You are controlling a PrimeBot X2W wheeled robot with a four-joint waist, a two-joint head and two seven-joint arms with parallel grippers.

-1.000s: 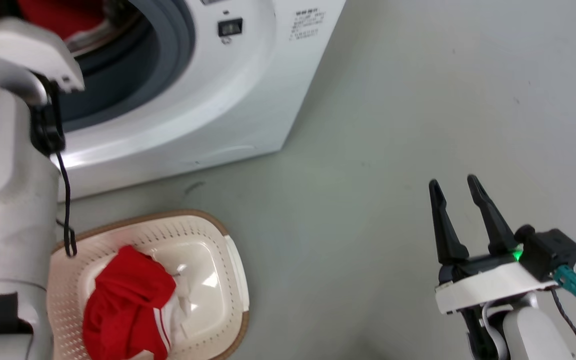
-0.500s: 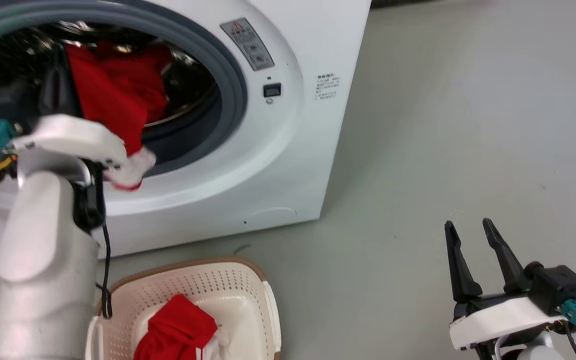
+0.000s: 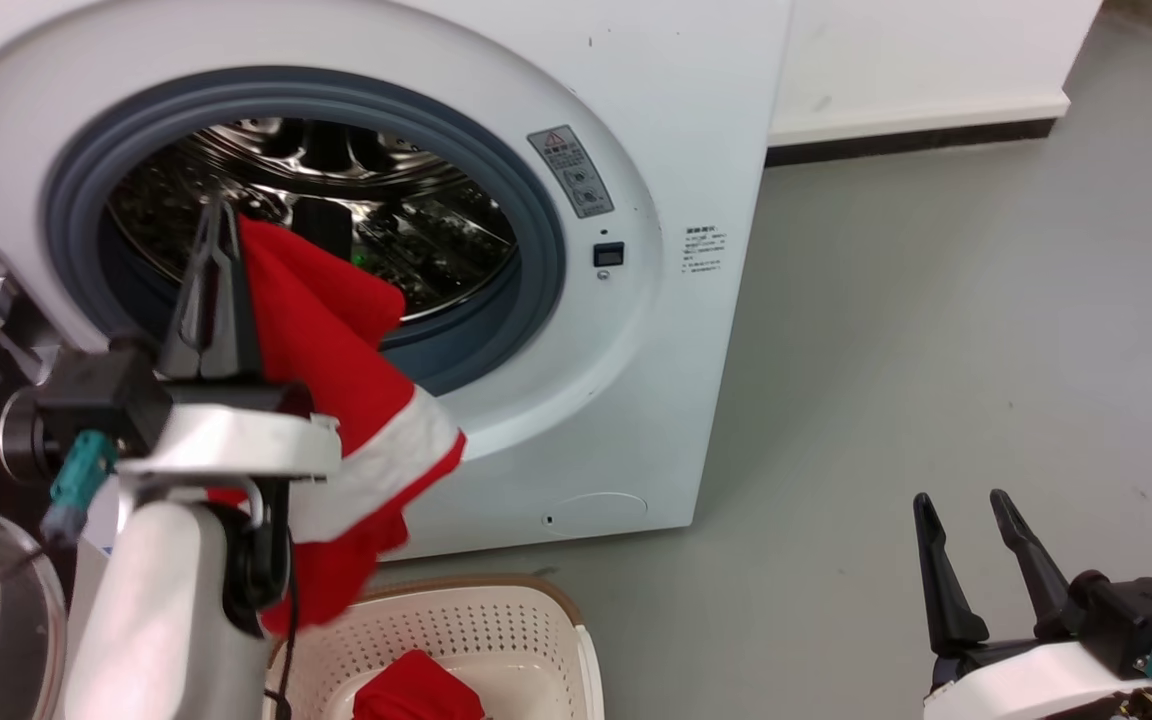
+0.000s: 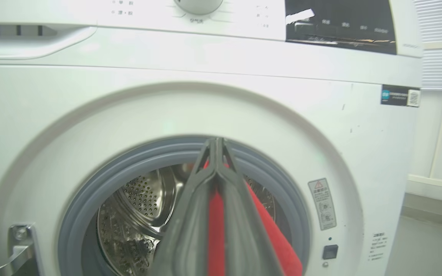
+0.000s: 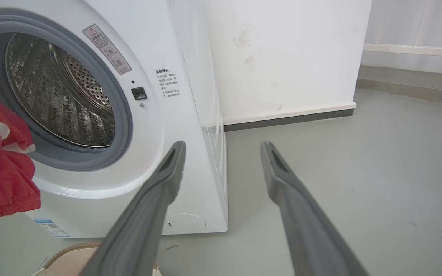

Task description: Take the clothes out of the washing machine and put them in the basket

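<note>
Long dark tapered fingers [image 3: 944,580] on left gripper [image 3: 219,210] and right gripper [image 3: 960,497], white wrist collars [image 3: 236,450], teal plugs [image 3: 76,475], black cable [image 3: 288,630] at seven o'clock

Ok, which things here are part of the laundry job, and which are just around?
Job: red garment pinched in the shut left gripper; washing machine, door open; cream basket holding another red garment.
Just around: open right gripper, idle over the grey floor; warning sticker; skirting board.
</note>
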